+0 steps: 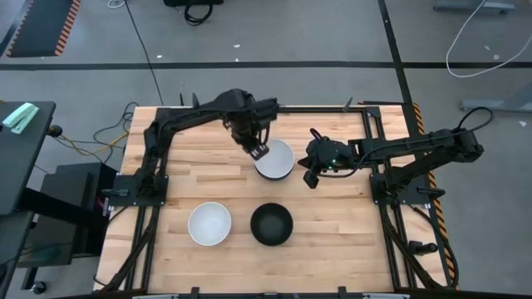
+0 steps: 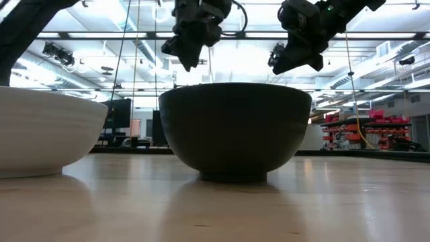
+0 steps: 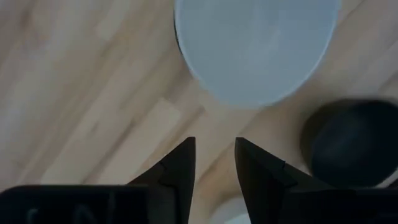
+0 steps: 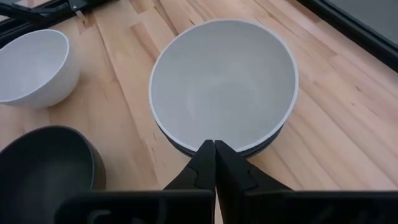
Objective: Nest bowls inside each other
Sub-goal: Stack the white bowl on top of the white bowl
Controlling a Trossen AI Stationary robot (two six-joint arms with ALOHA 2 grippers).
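A white bowl (image 1: 274,159) (image 4: 224,87) sits nested in dark bowls, of which only the rims (image 4: 264,148) show below it. This stack stands mid-table toward the far side. A single white bowl (image 1: 209,224) (image 2: 44,134) and a single black bowl (image 1: 272,224) (image 2: 235,131) stand upright on their bases nearer the front. My left gripper (image 1: 258,151) (image 3: 215,155) hovers open above the stack's far-left rim, well above the table (image 2: 188,50). My right gripper (image 1: 312,172) (image 4: 214,152) is shut and hangs in the air just right of the stack (image 2: 295,57).
The wooden table top (image 1: 183,174) has a black frame rail along its edges (image 1: 378,149). Bare wood lies left of the stack and right of the black bowl. Cables and floor lie beyond the far edge.
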